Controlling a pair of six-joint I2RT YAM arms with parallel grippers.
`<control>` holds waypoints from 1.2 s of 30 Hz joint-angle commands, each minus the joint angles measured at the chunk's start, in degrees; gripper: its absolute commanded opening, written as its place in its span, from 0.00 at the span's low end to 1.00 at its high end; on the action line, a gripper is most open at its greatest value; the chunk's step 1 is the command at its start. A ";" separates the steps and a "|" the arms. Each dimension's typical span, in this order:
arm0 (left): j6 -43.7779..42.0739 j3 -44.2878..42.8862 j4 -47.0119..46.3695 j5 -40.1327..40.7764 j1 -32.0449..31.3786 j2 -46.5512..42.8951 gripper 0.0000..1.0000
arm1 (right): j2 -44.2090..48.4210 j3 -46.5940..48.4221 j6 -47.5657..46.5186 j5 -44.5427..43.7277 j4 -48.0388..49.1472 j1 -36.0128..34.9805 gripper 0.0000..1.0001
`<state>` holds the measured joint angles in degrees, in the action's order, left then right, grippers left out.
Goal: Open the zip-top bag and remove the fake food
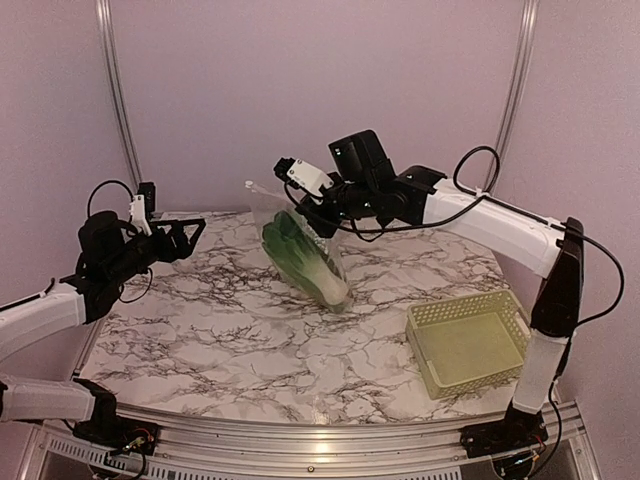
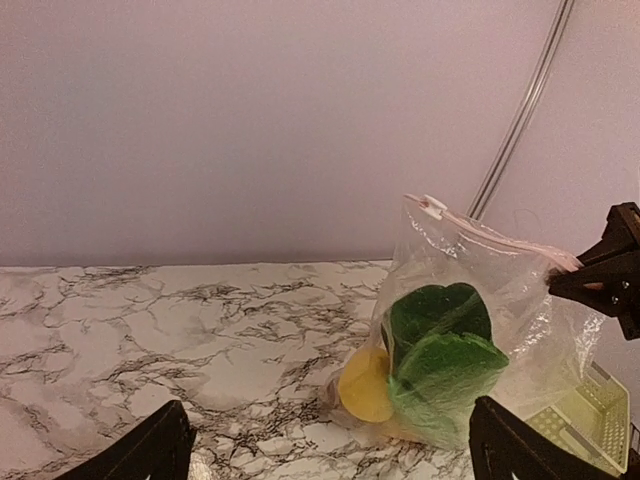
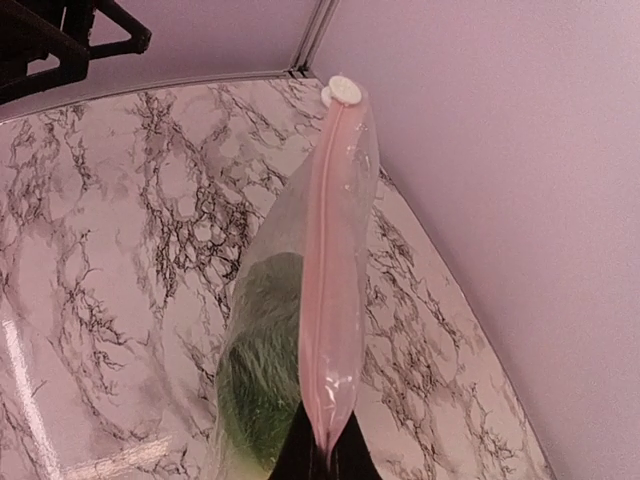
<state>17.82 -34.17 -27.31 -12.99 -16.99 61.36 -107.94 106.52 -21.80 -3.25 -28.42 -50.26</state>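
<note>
The clear zip-top bag [image 1: 300, 250] hangs upright at the table's back middle, its bottom just above the marble. Its whitish-pink zipper strip [image 3: 330, 260] is closed, with the white slider [image 3: 343, 88] at the far end. Inside are the green-white bok choy [image 1: 295, 252] and a yellow piece [image 2: 365, 385]; other food is hidden. My right gripper [image 1: 322, 216] is shut on the near end of the zipper strip, as the right wrist view [image 3: 325, 455] shows. My left gripper [image 1: 192, 238] is open and empty, well left of the bag, which its wrist view [image 2: 470, 320] faces.
A pale yellow-green lattice basket [image 1: 468, 342] sits empty at the front right of the marble table [image 1: 200, 330]. The pink back wall and metal frame posts [image 1: 118, 100] stand close behind the bag.
</note>
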 commanded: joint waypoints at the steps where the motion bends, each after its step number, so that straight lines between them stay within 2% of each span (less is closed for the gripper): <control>1: -2.70 4.55 -13.35 -13.77 -0.56 -2.00 0.99 | 5.87 -4.39 -2.84 12.46 4.46 -0.70 0.00; 6: -6.00 7.74 -19.81 -17.26 -2.93 -3.74 0.99 | 8.48 -7.98 -3.96 17.71 5.48 -0.69 0.00; 11: -12.50 6.06 -15.91 -16.90 -7.23 -3.01 0.95 | 10.72 -10.82 -4.55 21.99 7.21 -0.64 0.00; 17: -15.36 4.79 -16.12 -17.10 -8.77 -1.16 0.88 | 11.46 -11.77 -5.35 24.60 7.17 -0.71 0.00; 24: -20.82 5.59 -20.89 -14.63 -8.76 2.03 0.83 | 14.15 -13.85 -5.87 28.15 8.12 -0.61 0.00; 28: -20.24 4.64 -25.27 -17.53 -8.77 5.26 0.80 | 14.82 -14.58 -6.09 29.75 8.09 -0.48 0.00; 36: -15.88 2.34 -33.31 -22.83 -8.84 9.59 0.69 | 14.74 -15.79 -6.49 32.05 7.52 0.00 0.00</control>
<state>-0.32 -29.19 -53.84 -31.99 -25.56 69.56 -94.80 90.87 -27.62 26.20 -23.46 -50.35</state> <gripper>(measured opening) 0.695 0.009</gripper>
